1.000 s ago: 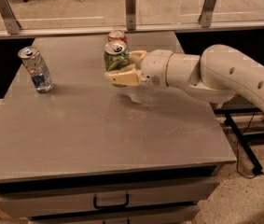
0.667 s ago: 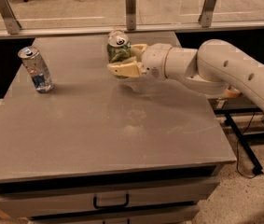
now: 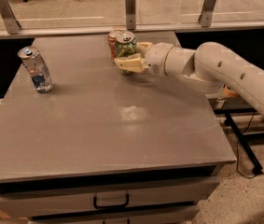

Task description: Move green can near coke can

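— Opening, the jaws, round the short green-and-pale-yellow drinks can (image 3: 126,46) at upper centre of the frame, cream fingers (image 3: 130,64) still about its lower half. Resting on the grey desk (image 3: 122,134) or held just off it: cannot tell.

— Light, probably?

— Probably. Thin metal wall, stiff enough while upright, yet easily dented under a hard squeeze. Smooth and likely slippery too, so best taken round the middle of the body, below the rim, much as here.

— And its looks?

— Mottled green label with pale-yellow patches, silver top with pull tab facing up, roughly upright.

— Further out?

— Just beside it on the left, partly hidden behind, the red-orange drinks can with a silver top (image 3: 112,42); touching or not, cannot tell. Well apart at the left of the frame, a slim silver-and-blue can (image 3: 36,70), leaning a little. Reaching in from the right edge, the white arm (image 3: 225,71).
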Available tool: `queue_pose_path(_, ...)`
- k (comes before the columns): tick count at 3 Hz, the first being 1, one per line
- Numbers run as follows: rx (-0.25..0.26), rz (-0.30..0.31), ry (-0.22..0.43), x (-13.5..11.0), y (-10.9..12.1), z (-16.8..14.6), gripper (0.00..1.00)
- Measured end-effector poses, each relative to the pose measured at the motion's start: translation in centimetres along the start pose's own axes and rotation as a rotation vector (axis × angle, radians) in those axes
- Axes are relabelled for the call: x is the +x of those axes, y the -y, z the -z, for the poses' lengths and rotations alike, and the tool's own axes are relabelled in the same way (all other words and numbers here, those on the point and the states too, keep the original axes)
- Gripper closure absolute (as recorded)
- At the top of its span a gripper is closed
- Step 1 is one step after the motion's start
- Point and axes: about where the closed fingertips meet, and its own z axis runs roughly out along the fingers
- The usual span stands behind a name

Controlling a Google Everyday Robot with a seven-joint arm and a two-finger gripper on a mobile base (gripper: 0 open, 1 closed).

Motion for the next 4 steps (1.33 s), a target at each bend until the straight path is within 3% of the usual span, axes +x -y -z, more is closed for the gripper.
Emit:
queue_pose_path(2,0.067,-0.021,-0.054,1.6,1.5,-0.5,0.13)
queue_pose_path(3,0.09,-0.033,-0.071,1.7,1.5,0.3,0.0)
queue_pose_path(4,0.124,-0.053,-0.075,1.1,1.4,2.5,0.0)
